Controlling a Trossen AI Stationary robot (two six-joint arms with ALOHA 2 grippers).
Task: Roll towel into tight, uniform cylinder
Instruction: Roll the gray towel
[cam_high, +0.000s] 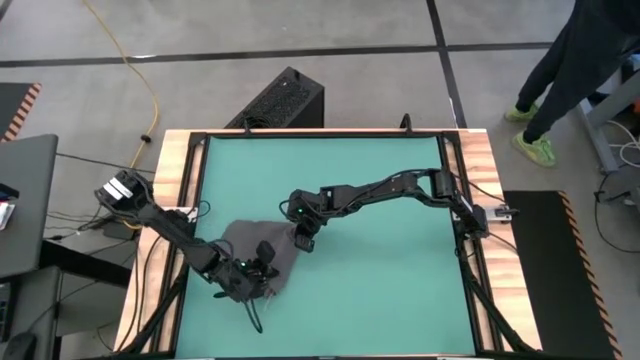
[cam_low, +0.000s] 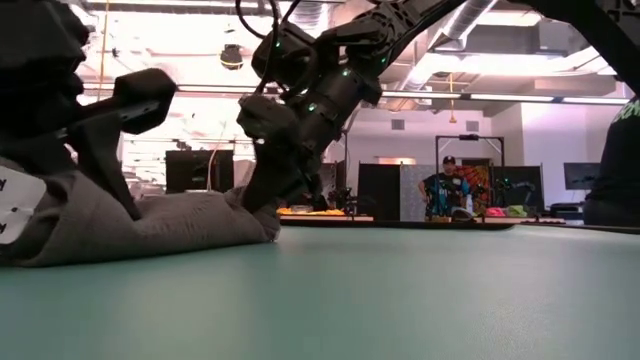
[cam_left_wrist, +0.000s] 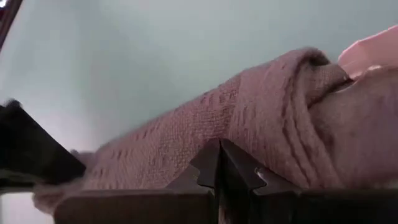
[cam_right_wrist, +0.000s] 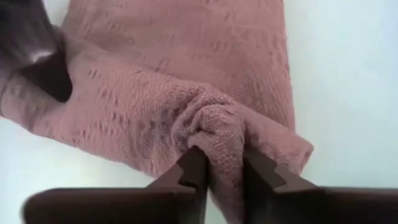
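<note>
The dark grey towel (cam_high: 248, 252) lies bunched and partly rolled on the teal mat (cam_high: 380, 270), left of the middle and toward the near edge. It also shows in the low view (cam_low: 150, 228), with a white tag (cam_low: 12, 205) at its end. My left gripper (cam_high: 264, 262) is shut, over the towel's near part. My right gripper (cam_high: 305, 240) is shut on the towel's right end. My left gripper has its shut fingertips (cam_left_wrist: 219, 155) against the towel's rolled fold (cam_left_wrist: 205, 118), slanting down from the table's left. No cloth shows between the fingers. The towel lies on the mat under them. My right gripper pinches a bunched fold at the towel's right end (cam_right_wrist: 217, 134) between its two fingers, pointing down from above. Several layers are gathered in the pinch. That end is drawn up a little (cam_low: 262, 215), and the rest of the towel lies on the mat.
Bare teal mat spreads right of and beyond the towel. The wooden table frame (cam_high: 478, 180) rings the mat. A black box (cam_high: 280, 100) stands beyond the far edge. A person (cam_high: 570, 70) stands at the far right, and another (cam_low: 447, 190) far back in the room.
</note>
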